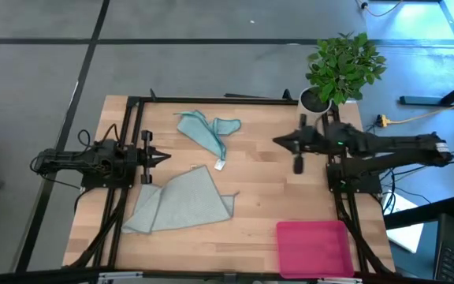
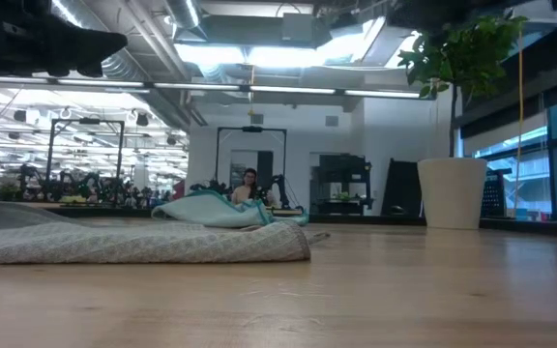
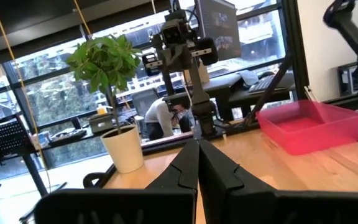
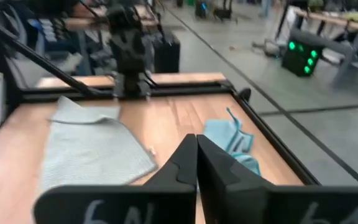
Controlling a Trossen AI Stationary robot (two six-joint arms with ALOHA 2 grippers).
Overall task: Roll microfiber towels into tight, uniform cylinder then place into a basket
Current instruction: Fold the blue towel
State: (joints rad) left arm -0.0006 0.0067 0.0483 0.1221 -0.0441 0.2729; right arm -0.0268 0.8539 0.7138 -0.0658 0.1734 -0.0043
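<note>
High view | both pincers clamped empty: left pincer (image 1: 166,156), right pincer (image 1: 277,142) | grey-green towel (image 1: 181,203) lower left of bench (image 1: 258,189), teal towel (image 1: 205,130) upper middle | limp, light; pinch an edge.

The grey-green towel (image 2: 133,242) lies loosely folded on the wooden table (image 2: 375,290), the teal towel (image 2: 222,211) rumpled behind it (a potted plant (image 2: 453,188) stands farther right).

One camera looks straight down on the whole desk (image 1: 251,205); another sits at desk-top height, looking level across it into the room. Each wrist camera faces across the desk toward the opposite arm, and both see its wood.
</note>
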